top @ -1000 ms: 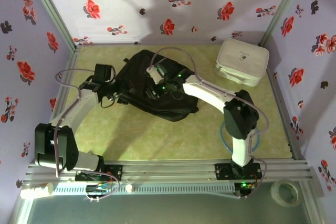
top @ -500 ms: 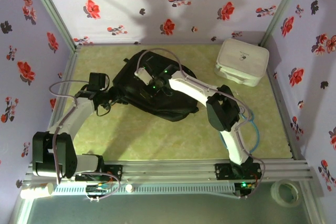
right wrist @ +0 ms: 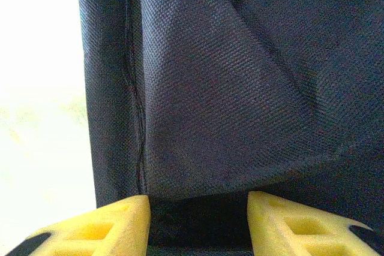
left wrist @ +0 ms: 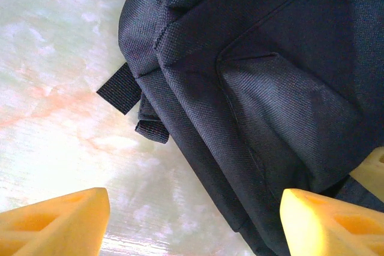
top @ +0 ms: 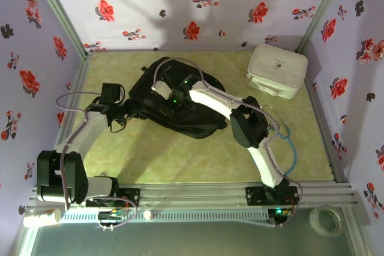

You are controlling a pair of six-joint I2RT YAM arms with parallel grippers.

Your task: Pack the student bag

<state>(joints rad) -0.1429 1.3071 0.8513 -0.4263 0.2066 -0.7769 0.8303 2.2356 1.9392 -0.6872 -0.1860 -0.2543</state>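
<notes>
Right gripper closing over student bag (top: 180, 103) fabric; left gripper (left wrist: 195, 220) open.

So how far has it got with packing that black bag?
Early days, by the look of it. Nothing looks packed: the white case sits apart at the table's far right corner. In hand: the right gripper has nothing in its grip yet; the left gripper stands open at the student bag. Left: opening it, loading.

Pale lilac walls (top: 198, 4) with red flower prints around a mottled yellow-green tabletop (top: 180, 157)
</notes>
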